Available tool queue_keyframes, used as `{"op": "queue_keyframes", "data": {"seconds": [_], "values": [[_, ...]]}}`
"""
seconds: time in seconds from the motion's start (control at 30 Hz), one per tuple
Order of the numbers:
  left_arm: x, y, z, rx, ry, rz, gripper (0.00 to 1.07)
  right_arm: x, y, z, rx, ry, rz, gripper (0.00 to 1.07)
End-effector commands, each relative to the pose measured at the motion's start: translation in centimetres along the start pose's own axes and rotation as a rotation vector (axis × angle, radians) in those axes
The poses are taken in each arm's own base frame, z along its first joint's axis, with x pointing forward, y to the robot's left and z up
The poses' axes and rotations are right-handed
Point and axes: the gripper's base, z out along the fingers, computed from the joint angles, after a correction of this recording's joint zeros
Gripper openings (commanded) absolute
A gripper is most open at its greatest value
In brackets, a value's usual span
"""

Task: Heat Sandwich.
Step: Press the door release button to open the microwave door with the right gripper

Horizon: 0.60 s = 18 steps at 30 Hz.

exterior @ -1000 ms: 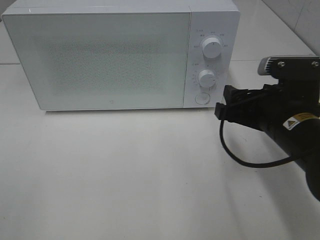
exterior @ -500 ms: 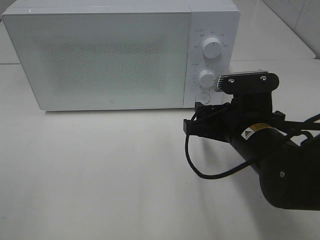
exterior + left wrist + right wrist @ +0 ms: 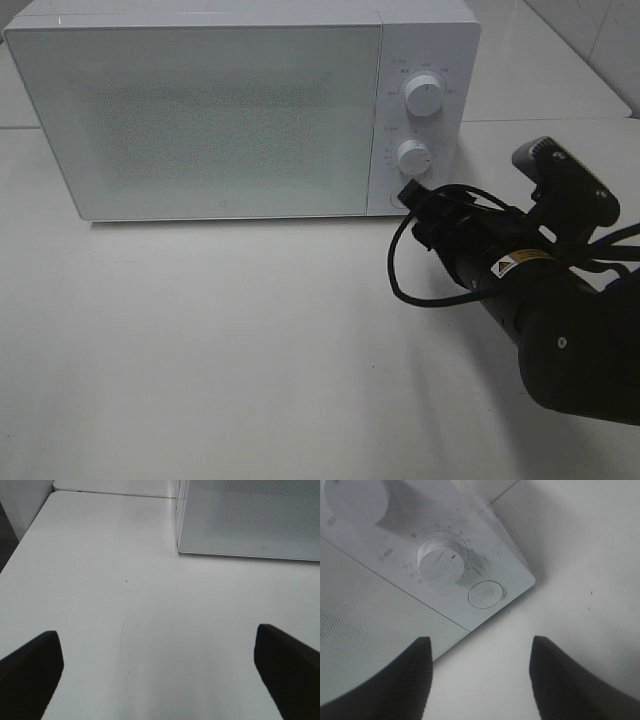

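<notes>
The sandwich is out of view. The white microwave [image 3: 200,110] stands at the back of the table with its door shut. My right gripper [image 3: 414,197] is tilted, with its tip right at the round button [image 3: 486,594] under the lower knob [image 3: 413,156]. In the right wrist view the gripper [image 3: 480,680] is open and empty, and the button lies just ahead between the fingers. My left gripper [image 3: 160,675] is open and empty, low over the bare table, facing the microwave's left front corner [image 3: 180,545]. It is not in the exterior high view.
The upper knob [image 3: 424,97] sits above the lower one on the control panel. A black cable [image 3: 405,285] loops under the right wrist. The white table [image 3: 200,350] stretches in front of the microwave; its left edge [image 3: 20,550] shows in the left wrist view.
The right arm swung left along the table, then turned and rolled toward the microwave; its tip now sits at the round button. The microwave door has stayed shut.
</notes>
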Motion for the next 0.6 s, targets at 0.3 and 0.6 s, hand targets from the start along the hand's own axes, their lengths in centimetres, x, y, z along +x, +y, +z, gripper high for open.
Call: {"op": "queue_keyframes", "data": {"seconds": [0.3, 0.6], "values": [[0.1, -0.04, -0.2, 0.003, -0.029, -0.001, 0.98, 0.45, 0.87, 0.03, -0.044, 0.074, 0.77, 0.22], [0.1, -0.04, -0.2, 0.003, -0.029, -0.001, 0.98, 0.53, 0.73, 0.08, -0.027, 0.08, 0.855, 0.0]]}}
